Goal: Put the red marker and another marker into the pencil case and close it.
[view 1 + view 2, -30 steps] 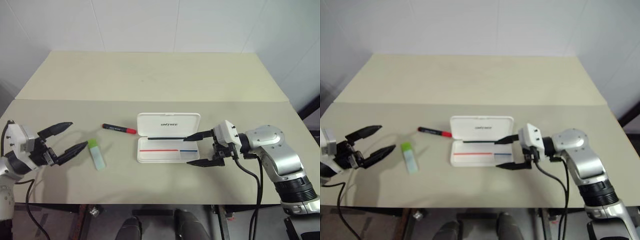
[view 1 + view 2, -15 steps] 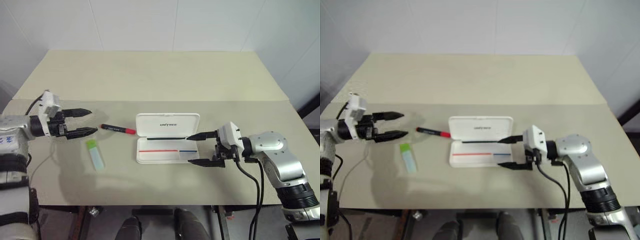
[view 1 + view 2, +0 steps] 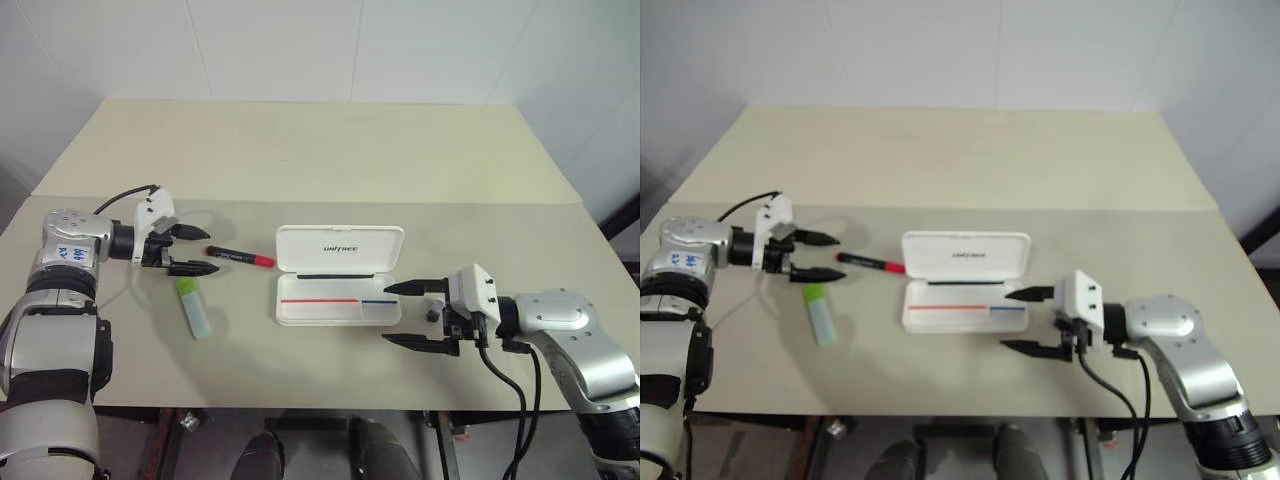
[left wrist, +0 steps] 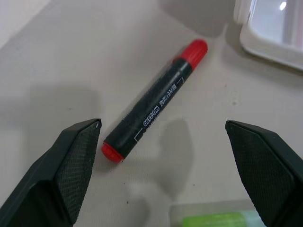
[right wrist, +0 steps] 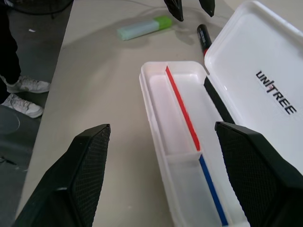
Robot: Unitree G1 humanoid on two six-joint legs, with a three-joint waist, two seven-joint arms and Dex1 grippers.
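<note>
The red marker [image 4: 155,100] looks light, rigid and smooth, liable to roll; the left gripper [image 3: 196,250], jaws spread and empty, should pinch mid-barrel, while the right gripper [image 3: 407,313] waits equally wide.

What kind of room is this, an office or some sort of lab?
Probably a lab or test room rather than an office: a plain beige table against bare white walls, holding a white pencil case, a red marker and a green highlighter. In the right wrist view, a person's shoes stand nearby.
</note>
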